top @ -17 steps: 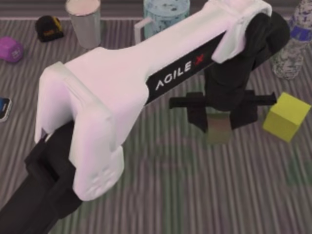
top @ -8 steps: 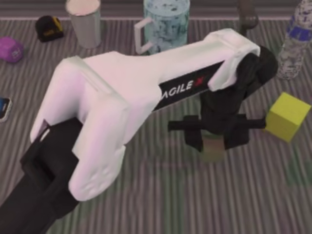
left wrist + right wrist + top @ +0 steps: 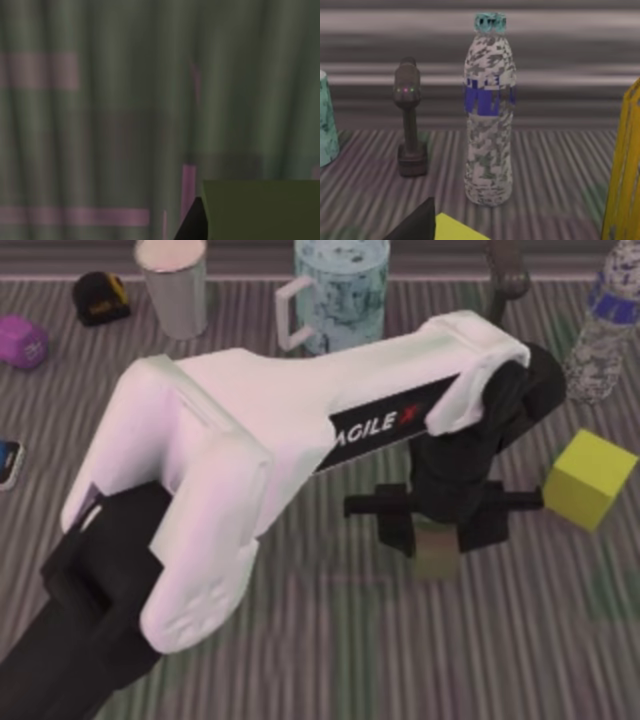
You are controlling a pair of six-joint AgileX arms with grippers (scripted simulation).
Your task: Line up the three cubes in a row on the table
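Two of the three cubes show in the top view: the olive cube [image 3: 437,552] under the left gripper [image 3: 437,530] near mid-table, and the yellow cube [image 3: 590,478] to its right, apart. The mint cube is not visible. Left gripper: jaws closed on the olive cube's opposite side faces; the left wrist view shows the olive cube [image 3: 260,210] beside one dark finger [image 3: 192,224], the striped table [image 3: 100,125] beyond. Whether the cube rests on the table cannot be told. Handling, as judged: small, rigid, probably light, with flat smooth faces; a centred pinch on parallel faces should hold without twisting. Right gripper: fingers' state cannot be told; its wrist view faces a bottle [image 3: 489,115].
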